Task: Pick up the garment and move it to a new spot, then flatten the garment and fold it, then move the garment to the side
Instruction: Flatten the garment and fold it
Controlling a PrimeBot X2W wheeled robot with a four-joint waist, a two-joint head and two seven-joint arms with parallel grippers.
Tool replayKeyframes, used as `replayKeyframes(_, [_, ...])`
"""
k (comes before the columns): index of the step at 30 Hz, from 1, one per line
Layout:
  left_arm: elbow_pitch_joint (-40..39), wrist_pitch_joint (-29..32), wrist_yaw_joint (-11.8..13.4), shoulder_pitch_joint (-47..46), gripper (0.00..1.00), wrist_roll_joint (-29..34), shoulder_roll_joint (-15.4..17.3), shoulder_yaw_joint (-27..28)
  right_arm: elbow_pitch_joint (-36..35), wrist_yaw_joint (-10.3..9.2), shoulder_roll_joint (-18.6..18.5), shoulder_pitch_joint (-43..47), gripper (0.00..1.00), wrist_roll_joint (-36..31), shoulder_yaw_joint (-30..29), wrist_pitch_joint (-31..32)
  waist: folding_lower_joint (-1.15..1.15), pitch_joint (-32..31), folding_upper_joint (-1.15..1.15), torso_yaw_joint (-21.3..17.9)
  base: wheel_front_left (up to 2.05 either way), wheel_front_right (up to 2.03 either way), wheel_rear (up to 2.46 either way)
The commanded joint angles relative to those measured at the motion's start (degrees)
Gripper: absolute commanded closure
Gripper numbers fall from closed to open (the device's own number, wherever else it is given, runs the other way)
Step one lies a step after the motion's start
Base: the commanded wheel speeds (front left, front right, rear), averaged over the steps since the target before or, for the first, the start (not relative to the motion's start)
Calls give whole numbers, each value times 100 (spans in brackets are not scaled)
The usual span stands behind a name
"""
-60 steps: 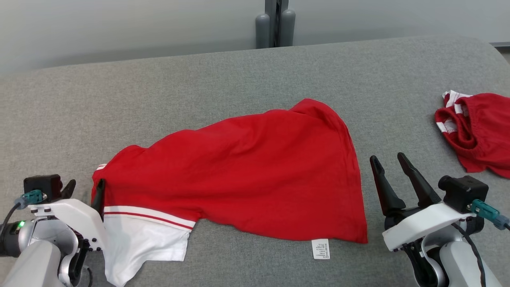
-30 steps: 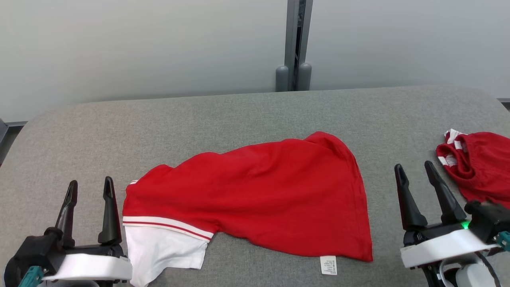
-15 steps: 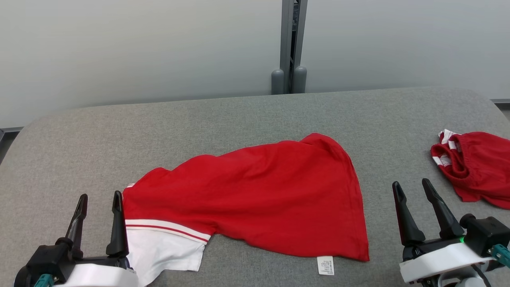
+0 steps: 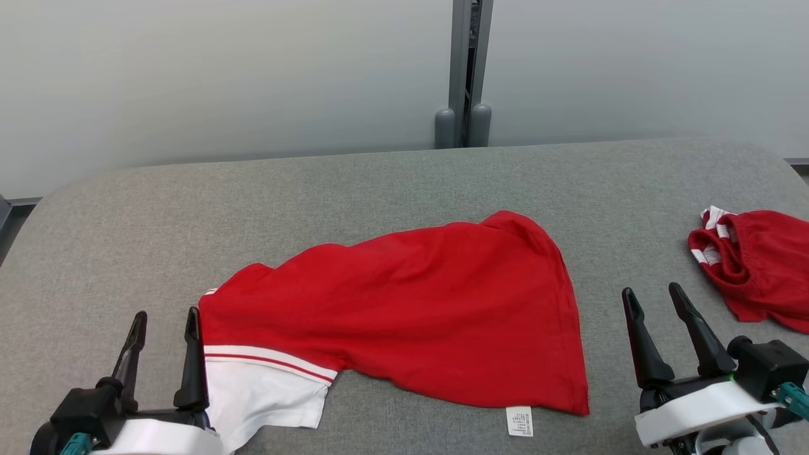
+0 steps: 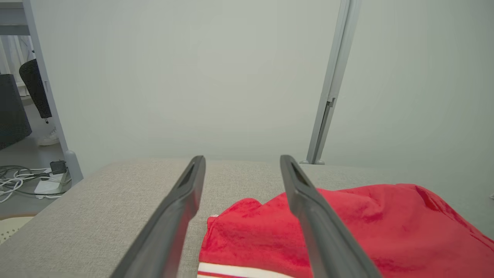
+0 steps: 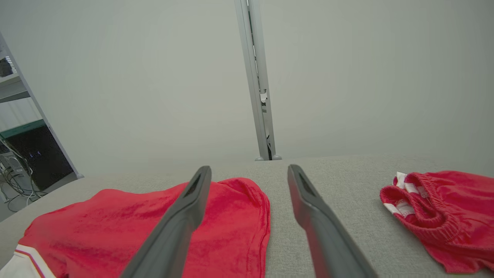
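A red garment (image 4: 411, 303) with a white, red-striped sleeve at its lower left and a white care tag at its lower right lies loosely folded across the middle of the grey table (image 4: 379, 183). It also appears in the left wrist view as the garment (image 5: 366, 227) and in the right wrist view as the garment (image 6: 115, 227). My left gripper (image 4: 165, 319) stands open at the lower left, its right finger beside the garment's left edge. My right gripper (image 4: 651, 294) stands open at the lower right, apart from the cloth. Nothing sits between either pair of fingers.
A second, bunched red garment (image 4: 755, 265) with white trim lies at the table's right edge, also seen as the bunched garment (image 6: 440, 216). A grey post (image 4: 464, 69) and pale wall stand behind the table. Cables (image 5: 23, 185) lie on the floor beyond the left edge.
The head camera tilted up early on and has held almost still since. The left gripper rose from the garment's left edge and drew back, now upright and open. The garment lies still.
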Motion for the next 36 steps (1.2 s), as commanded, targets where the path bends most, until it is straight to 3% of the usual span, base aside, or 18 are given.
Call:
replayKeyframes(1, [96,-7,-36,-54,0,10,12,5,52,1,-52,-29,0,19,-33,34,0,-4,0,7,0,0,0])
replayKeyframes(6, [340,419,-81,-44,0,-172,22,-49,304,1,-91,18,0,178,-71,698,0,-5,0,54,0,0,0])
replayKeyframes(10, [425,1359,-38,38,0,-440,33,-80,700,2,-48,116,0,460,-25,1832,0,21,0,176,0,0,0])
replayKeyframes(16, [274,2202,60,124,0,-754,55,-7,912,1,96,13,0,765,38,2471,0,170,0,293,0,0,0])
replayKeyframes(21, [245,2963,4,235,0,-1026,66,-95,1227,1,217,-178,0,764,-117,2745,0,339,0,405,0,0,0])
replayKeyframes(26, [329,3352,-80,235,0,-1232,52,-188,1465,1,350,-309,0,652,-247,2971,0,453,0,469,0,0,0])
replayKeyframes(36, [1212,3574,-163,-247,0,-1435,52,-306,1593,1,475,-444,0,686,-32,3285,0,672,0,440,0,0,0])
